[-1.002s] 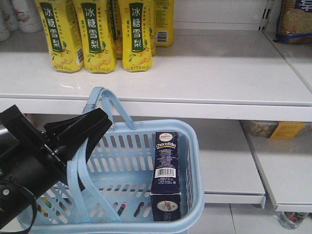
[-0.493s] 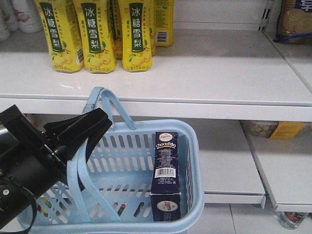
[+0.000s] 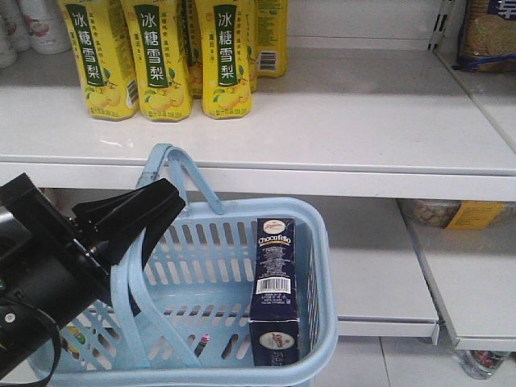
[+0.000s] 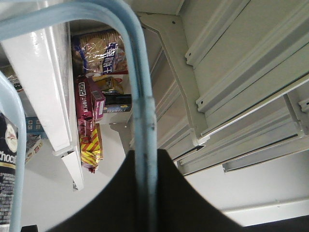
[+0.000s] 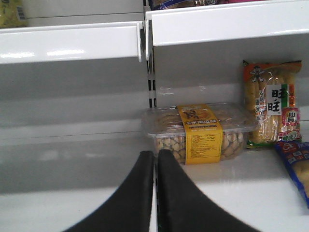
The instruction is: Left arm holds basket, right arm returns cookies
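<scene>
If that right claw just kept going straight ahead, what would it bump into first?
Probably the clear snack tub with the yellow label, on the shelf ahead of the right gripper; depth is hard to judge.

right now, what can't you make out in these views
- Right wrist view: the right hand faces only stocked shelves; the basket and cookie box fall outside the frame, so the gap is unknown.
- Front view: the bottom edge cuts off the basket floor; the right hand is out of frame.
- Left wrist view: the left edge crops the cookie box; the left hand blocks the bottom middle.
</scene>
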Robot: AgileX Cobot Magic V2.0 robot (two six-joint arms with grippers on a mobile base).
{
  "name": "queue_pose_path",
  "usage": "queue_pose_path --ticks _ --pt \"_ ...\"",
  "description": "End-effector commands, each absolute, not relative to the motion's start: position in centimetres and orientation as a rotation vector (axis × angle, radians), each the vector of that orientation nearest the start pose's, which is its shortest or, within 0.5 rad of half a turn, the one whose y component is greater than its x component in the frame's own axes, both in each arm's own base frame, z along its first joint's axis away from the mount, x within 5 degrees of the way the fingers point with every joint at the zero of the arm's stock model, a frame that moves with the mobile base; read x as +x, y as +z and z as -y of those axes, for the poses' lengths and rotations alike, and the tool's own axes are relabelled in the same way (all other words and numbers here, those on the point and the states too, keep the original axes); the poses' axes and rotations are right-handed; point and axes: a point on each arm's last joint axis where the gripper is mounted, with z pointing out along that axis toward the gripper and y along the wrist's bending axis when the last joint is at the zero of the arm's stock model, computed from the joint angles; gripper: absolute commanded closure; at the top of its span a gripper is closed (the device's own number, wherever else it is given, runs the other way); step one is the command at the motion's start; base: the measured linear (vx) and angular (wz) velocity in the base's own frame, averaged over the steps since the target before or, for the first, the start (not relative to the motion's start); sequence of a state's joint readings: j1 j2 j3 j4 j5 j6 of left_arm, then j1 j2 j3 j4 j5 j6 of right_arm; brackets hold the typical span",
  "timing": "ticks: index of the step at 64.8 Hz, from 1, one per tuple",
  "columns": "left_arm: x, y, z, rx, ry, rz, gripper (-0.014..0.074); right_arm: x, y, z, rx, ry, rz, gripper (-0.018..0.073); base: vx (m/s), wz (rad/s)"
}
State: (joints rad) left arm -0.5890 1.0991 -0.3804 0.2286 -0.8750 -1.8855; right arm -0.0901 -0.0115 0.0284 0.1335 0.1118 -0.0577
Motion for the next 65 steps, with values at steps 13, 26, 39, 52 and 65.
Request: queue_pose_path --ticks 13,26,39,52,65 --pt "16.8 30.5 12.1 -0.739 -2.076 -1.292 0.0596 5.6 20.4 0.6 0.143 -0.001 -1.446 0.0565 0.00 0.00" --pt "16.8 30.5 12.1 -0.739 -2.076 -1.292 0.0596 5.2 21.9 0.8 0.148 -0.018 -1.281 0.0565 0.00 0.00" --pt "16.8 30.5 12.1 -0.739 -2.076 -1.292 0.0596 4.6 24.5 0.8 0.155 0.000 -1.190 0.0565 0.00 0.00" --pt "16.8 30.5 12.1 -0.739 -2.076 -1.292 0.0596 3.1 29.0 0.6 0.115 -0.039 -1.051 0.0565 0.00 0.00" --pt "16.8 30.5 12.1 -0.739 -2.076 -1.292 0.0596 1.7 34.5 0.4 0.066 -0.106 -0.948 0.0565 0.00 0.00"
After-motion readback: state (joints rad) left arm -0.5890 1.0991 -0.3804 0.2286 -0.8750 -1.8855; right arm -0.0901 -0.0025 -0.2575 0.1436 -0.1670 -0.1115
